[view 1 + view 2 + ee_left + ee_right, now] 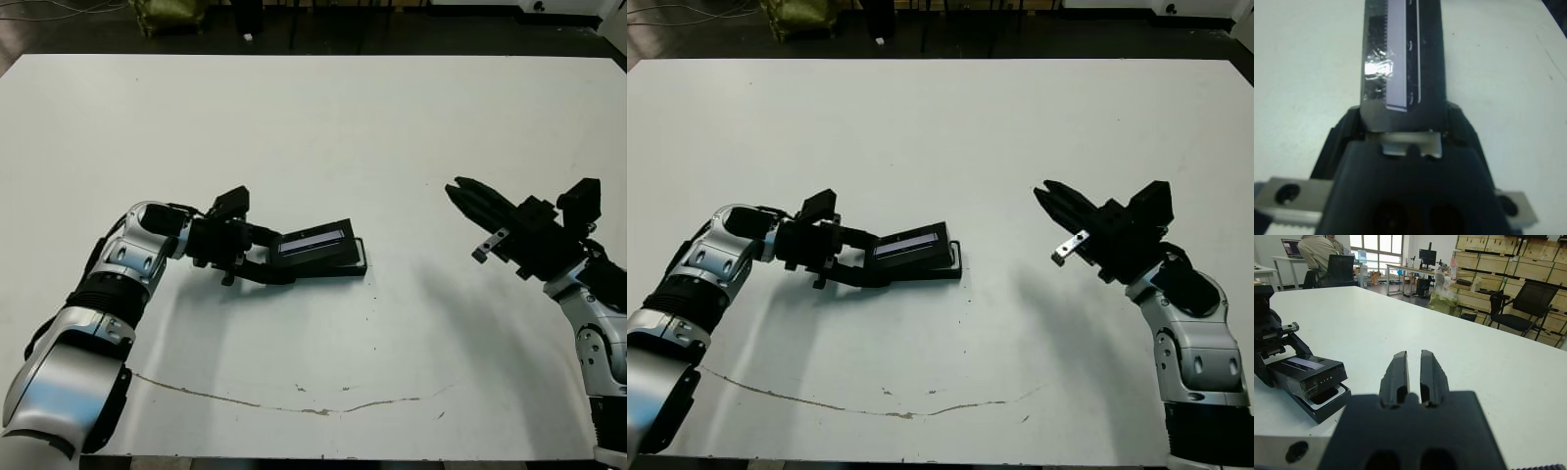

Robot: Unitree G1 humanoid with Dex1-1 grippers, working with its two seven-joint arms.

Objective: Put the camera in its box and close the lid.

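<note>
Left gripper (pixel 263 250) grips the lid (pixel 313 242) by its near end, tilting it over the box (pixel 1327 403), which sits left of the table's (pixel 323 127) middle, well clear of its edges. The camera isn't visible; I judge it's inside. The lid looks light, stiff, slick; an end-grip suits. Right gripper (pixel 1414 372) hovers empty, fingers nearly together.

My arms wear glossy silver-grey shells split by black joints, with a ribbed black band behind the forearm on the left. Each wrist ends in a blocky black housing. The left end effector (pixel 257 257) and right end effector (pixel 1046 193) carry black fingers; a bare metal bracket with screw holes sits just behind them.
</note>
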